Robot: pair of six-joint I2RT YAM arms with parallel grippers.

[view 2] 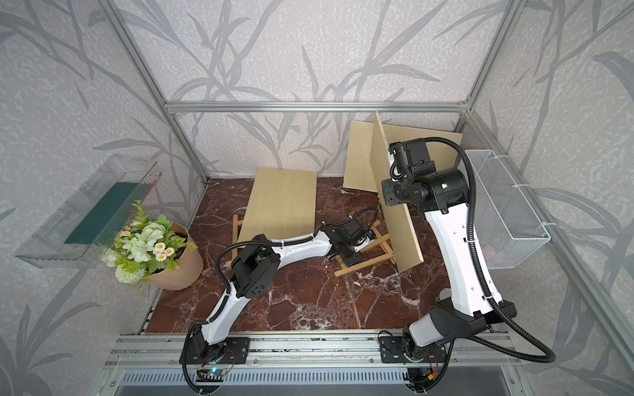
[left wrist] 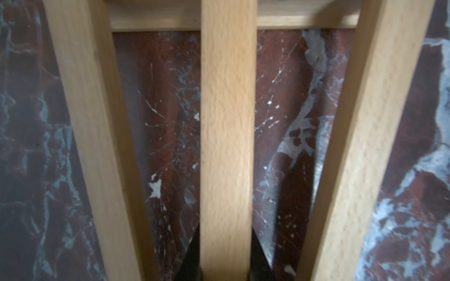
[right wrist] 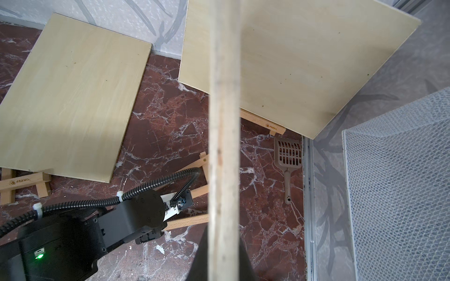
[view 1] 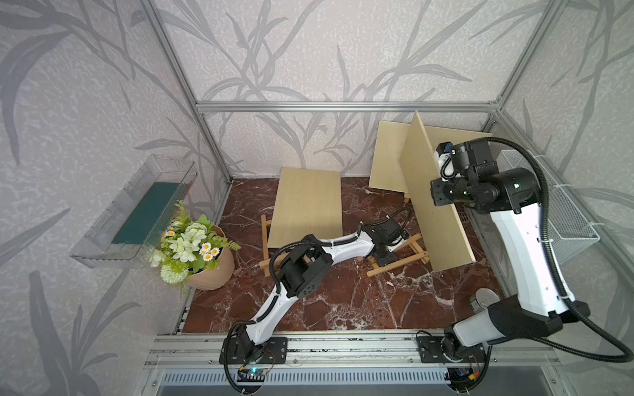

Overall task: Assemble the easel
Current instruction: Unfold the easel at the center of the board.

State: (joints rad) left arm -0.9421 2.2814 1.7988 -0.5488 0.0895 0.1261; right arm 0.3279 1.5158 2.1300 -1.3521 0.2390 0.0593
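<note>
Wooden and pale, the easel (view 1: 401,263) (view 2: 368,264) lies flat on the red marble floor (view 1: 343,301), right of centre, beneath the left gripper (view 1: 382,257) (view 2: 350,255). Only the left wrist view shows the grip. There, black fingers (left wrist: 192,258) press against both sides of the middle slat (left wrist: 226,133), pinching it, with an outer leg on each side. From above, the gripper's own body hides this.

Just beside the easel, the right gripper (view 1: 436,192) (view 2: 387,193) is clamped on a pale board (view 1: 435,233) (view 2: 404,236) held upright on edge. In both top views the board's face hides one end of the easel. In the right wrist view the board is only a thin edge (right wrist: 224,109) running between dark fingers (right wrist: 198,262).

That view also shows a beige slotted scoop (right wrist: 288,155) on the floor by the wall rail, which the top views largely hide. It also shows printed labels on the bars under two other boards. One is a sloped board (right wrist: 73,97) at the back centre, and the other is a leaning board (right wrist: 304,68) in the back right corner.

On the left wall, a clear plastic bin (view 1: 137,205) holds a flat dark green sheet (view 1: 147,212). The terracotta pot (view 1: 216,271) beside it holds white and green flowers (view 1: 185,243). A white wire basket (view 1: 562,212) hangs on the right wall, and I cannot tell what is in it.
</note>
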